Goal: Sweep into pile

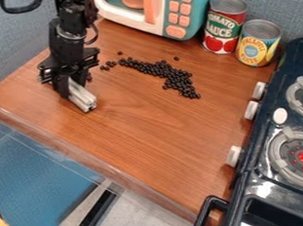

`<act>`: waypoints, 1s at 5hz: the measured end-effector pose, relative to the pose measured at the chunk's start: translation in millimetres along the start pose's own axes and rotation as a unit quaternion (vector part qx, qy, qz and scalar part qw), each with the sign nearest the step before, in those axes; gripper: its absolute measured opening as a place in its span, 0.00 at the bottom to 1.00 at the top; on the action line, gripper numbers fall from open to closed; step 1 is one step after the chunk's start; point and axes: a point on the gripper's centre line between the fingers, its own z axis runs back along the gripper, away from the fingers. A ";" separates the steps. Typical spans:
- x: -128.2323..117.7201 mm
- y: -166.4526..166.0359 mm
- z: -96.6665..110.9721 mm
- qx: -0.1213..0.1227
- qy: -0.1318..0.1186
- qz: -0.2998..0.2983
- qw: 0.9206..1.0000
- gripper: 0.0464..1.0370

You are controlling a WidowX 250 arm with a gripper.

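With your gripper [70, 86] clamped on a pale metal bar [82, 98] near the tabletop's [136, 133] left edge, black beans [160, 69] trail away toward the stove [273, 96], the bar's long axis angled across their line.

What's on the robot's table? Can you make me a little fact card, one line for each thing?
Tool: black, holding a pale bar
Pale bar: slanting down toward the wooden table, left of the beads
Dark beads: lots of tiny ones in a long, spread-out band, with a few strays
Red-labelled can: at the back
Yellow-labelled can: beside the red-labelled one
Toy microwave: teal and white, orange buttons
Stove: black, on the right
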 end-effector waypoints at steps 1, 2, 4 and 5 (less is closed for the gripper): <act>1.0 -17.4 1.1 -0.012 -0.004 -0.003 1.000 0.34; -0.7 -34.8 3.4 -0.025 -0.002 -0.001 1.000 0.34; -15.2 -62.4 7.3 -0.035 -0.002 -0.018 0.999 0.34; -28.2 -74.6 11.2 -0.042 0.001 -0.025 0.999 0.34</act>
